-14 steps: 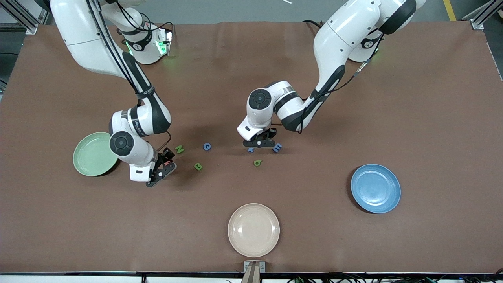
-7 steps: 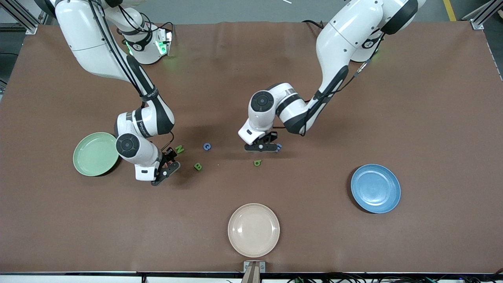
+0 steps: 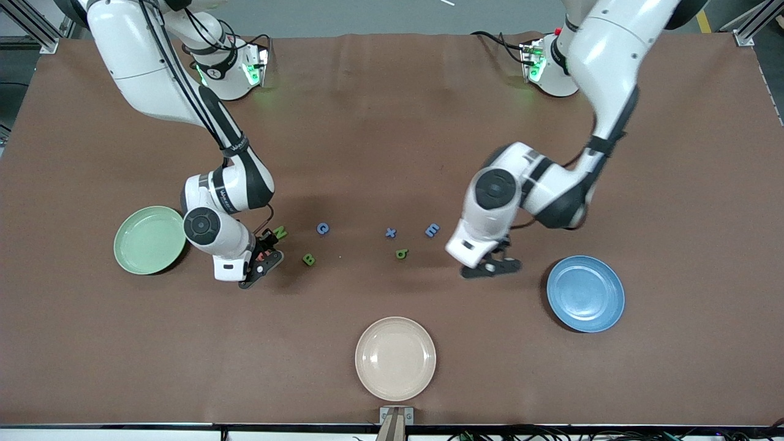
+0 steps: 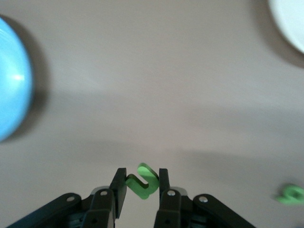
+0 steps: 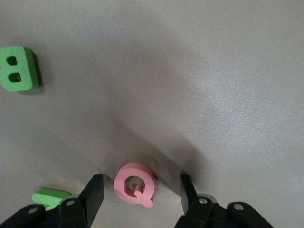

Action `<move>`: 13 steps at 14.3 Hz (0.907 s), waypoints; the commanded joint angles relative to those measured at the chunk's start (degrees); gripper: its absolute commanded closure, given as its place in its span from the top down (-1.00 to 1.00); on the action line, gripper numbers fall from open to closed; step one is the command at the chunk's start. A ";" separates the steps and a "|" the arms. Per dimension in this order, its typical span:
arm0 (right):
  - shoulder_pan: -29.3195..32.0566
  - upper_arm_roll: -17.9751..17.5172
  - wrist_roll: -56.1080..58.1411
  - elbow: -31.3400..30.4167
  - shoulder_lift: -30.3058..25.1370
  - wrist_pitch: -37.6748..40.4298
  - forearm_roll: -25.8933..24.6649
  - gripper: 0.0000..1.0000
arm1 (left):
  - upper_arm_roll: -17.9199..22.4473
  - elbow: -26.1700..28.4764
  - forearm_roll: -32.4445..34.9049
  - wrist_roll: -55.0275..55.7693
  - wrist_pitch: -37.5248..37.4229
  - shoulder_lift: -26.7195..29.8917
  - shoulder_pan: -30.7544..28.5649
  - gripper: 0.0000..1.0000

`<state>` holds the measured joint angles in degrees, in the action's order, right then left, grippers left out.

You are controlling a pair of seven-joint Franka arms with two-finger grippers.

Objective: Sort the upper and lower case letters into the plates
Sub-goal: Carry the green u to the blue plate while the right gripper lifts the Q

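My left gripper [image 3: 491, 267] [image 4: 142, 172] is shut on a small curved green letter [image 4: 142, 185] and hangs over bare table beside the blue plate [image 3: 585, 294] [image 4: 9, 80]. My right gripper [image 3: 262, 264] [image 5: 141, 179] is low at the table and open. The pink Q [image 5: 134, 184] lies between its fingers with a gap on each side. Beside it lie the green N [image 3: 280, 232] [image 5: 50, 197] and green B [image 3: 309, 260] [image 5: 18, 69]. The blue C [image 3: 323, 228], blue x [image 3: 391, 233], blue E [image 3: 432, 230] and green b [image 3: 402, 253] [image 4: 290, 194] lie mid-table. The mint plate [image 3: 149, 239] is empty.
A cream plate [image 3: 395, 358] [image 4: 289, 19] sits nearest the front camera, at the middle of the table's edge. The right arm's elbow and forearm [image 3: 223, 190] lean over the table beside the mint plate.
The left arm has swung away from the x and E toward the blue plate, carrying the green letter; those two letters now show. The right gripper has edged slightly toward the B.
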<state>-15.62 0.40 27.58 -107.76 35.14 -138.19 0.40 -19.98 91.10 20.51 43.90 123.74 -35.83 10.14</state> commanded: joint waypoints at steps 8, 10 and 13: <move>0.59 -0.75 1.16 -0.79 -0.25 -0.68 1.19 -0.54 | -0.58 1.45 5.07 -19.55 2.12 -3.18 -17.78 -0.99; 0.77 -0.75 1.07 -0.79 -0.77 0.02 1.19 -0.68 | -0.58 1.53 5.07 -20.78 4.40 -4.41 -20.06 -0.92; 3.83 -0.66 1.51 -0.44 -5.67 6.67 1.10 -0.69 | -0.58 1.45 4.72 -20.97 4.41 -4.16 -20.77 0.99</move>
<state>-14.94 0.32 27.63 -107.20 34.33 -136.07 0.53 -19.92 92.53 24.16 23.12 127.91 -40.63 -10.07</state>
